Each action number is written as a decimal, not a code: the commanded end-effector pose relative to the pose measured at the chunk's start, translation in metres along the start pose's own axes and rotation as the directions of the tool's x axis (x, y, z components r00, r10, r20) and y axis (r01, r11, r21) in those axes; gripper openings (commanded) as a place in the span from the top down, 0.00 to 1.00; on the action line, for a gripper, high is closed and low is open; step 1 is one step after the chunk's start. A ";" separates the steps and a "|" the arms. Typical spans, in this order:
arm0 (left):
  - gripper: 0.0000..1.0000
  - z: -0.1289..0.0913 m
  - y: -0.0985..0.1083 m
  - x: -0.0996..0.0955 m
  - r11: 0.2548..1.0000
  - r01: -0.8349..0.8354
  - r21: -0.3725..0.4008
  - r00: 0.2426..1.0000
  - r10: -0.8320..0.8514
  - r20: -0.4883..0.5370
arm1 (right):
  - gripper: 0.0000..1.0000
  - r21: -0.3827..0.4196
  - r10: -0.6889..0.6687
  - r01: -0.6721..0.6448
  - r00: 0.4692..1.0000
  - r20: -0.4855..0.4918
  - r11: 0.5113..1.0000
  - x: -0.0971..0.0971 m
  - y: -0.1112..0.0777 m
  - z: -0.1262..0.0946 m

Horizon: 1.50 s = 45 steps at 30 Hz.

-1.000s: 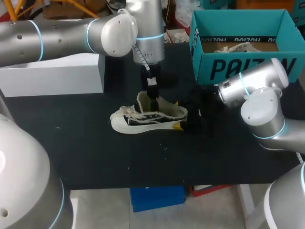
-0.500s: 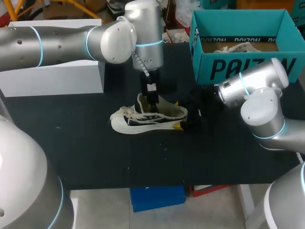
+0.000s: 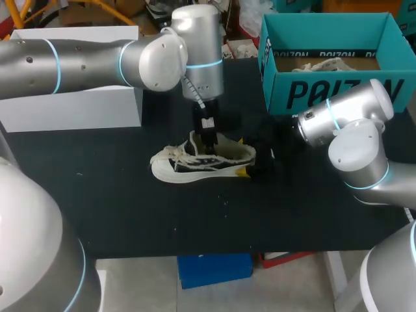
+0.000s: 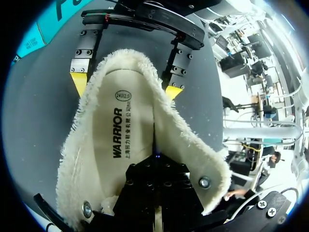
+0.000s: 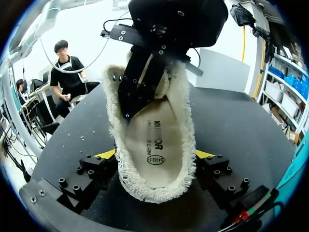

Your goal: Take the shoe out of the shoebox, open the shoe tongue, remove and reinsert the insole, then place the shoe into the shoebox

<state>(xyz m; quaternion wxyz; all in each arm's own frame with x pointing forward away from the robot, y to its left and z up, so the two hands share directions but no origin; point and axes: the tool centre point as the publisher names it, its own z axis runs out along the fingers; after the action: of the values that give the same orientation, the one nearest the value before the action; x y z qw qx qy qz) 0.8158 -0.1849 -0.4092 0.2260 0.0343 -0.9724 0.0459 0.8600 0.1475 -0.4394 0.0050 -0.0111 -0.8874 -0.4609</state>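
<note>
We have the shoe (image 3: 201,159) lying on the bench (image 3: 117,195). The right gripper (image 5: 155,154) clamps its heel, one yellow-tipped finger (image 5: 107,153) on each side of the fleecy collar. The left gripper (image 4: 154,166) plunges into the opening above the insole (image 4: 123,130). Its tips are buried, so we cannot tell if it holds anything.

The danger is a hard pull. That soft collar could slip from the right fingers and the whole shoe would lift or tip. The two grippers also sit very close together and could knock.

The teal shoebox (image 3: 328,91) stands open, well apart from both grippers. Something pale (image 3: 322,65) lies inside, perhaps a second shoe.
</note>
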 end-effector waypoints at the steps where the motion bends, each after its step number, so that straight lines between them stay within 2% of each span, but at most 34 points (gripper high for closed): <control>1: 1.00 0.012 -0.001 0.000 1.000 0.003 -0.003 1.000 -0.003 0.000 | 1.00 0.000 0.002 -0.002 1.000 0.001 1.000 -0.001 -0.002 0.002; 8: 0.98 0.012 0.000 -0.002 1.000 0.019 -0.005 0.999 -0.019 0.033 | 1.00 0.000 0.002 -0.002 1.000 0.001 1.000 -0.001 -0.002 0.002; 9: 0.83 0.011 0.000 -0.002 1.000 0.021 -0.007 0.999 -0.021 0.047 | 1.00 0.000 0.002 -0.002 1.000 0.001 1.000 -0.001 -0.002 0.002; 10: 0.79 0.010 0.000 -0.003 1.000 0.022 -0.007 0.998 -0.021 0.051 | 1.00 0.000 0.002 -0.002 1.000 0.001 1.000 -0.001 -0.002 0.002; 12: 0.81 0.010 0.001 -0.004 1.000 0.025 -0.006 0.998 -0.024 0.062 | 1.00 0.000 0.002 -0.002 1.000 0.001 1.000 -0.001 -0.002 0.002; 15: 0.95 0.010 0.001 -0.005 1.000 0.027 -0.013 0.996 -0.025 0.083 | 1.00 0.000 0.002 -0.002 1.000 0.001 1.000 -0.001 -0.002 0.002; 18: 0.88 0.012 0.002 -0.006 0.999 0.030 -0.023 0.994 -0.028 0.108 | 1.00 0.000 0.002 -0.002 1.000 0.001 1.000 -0.001 -0.002 0.002; 23: 0.82 0.014 0.004 -0.009 0.999 0.036 -0.040 0.987 -0.029 0.160 | 1.00 0.000 0.002 -0.002 1.000 0.001 1.000 -0.001 -0.002 0.002; 26: 0.71 0.016 0.005 -0.010 0.999 0.034 -0.042 0.984 -0.026 0.174 | 1.00 0.000 0.002 -0.002 1.000 0.001 1.000 -0.001 -0.002 0.002; 30: 0.76 0.018 0.007 -0.011 0.998 0.038 -0.050 0.977 -0.026 0.211 | 1.00 0.000 0.002 -0.002 1.000 0.001 1.000 -0.001 -0.002 0.002; 37: 0.70 0.025 0.013 -0.018 0.991 0.064 -0.113 0.943 -0.023 0.332 | 1.00 0.000 0.002 -0.002 1.000 0.001 1.000 -0.001 -0.002 0.002; 40: 0.75 0.027 0.015 -0.020 0.989 0.081 -0.121 0.924 -0.029 0.382 | 1.00 0.000 0.002 -0.002 1.000 0.001 1.000 -0.001 -0.002 0.002; 45: 0.73 0.030 0.018 -0.027 0.985 0.102 -0.138 0.882 -0.026 0.470 | 1.00 0.000 0.002 -0.002 1.000 0.001 1.000 -0.001 -0.002 0.002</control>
<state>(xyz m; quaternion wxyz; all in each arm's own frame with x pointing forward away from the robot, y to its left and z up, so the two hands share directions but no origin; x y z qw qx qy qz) 0.8324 -0.1722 -0.4254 0.0261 0.0595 -0.9970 -0.0415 0.8599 0.1481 -0.4397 0.0048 -0.0112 -0.8873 -0.4611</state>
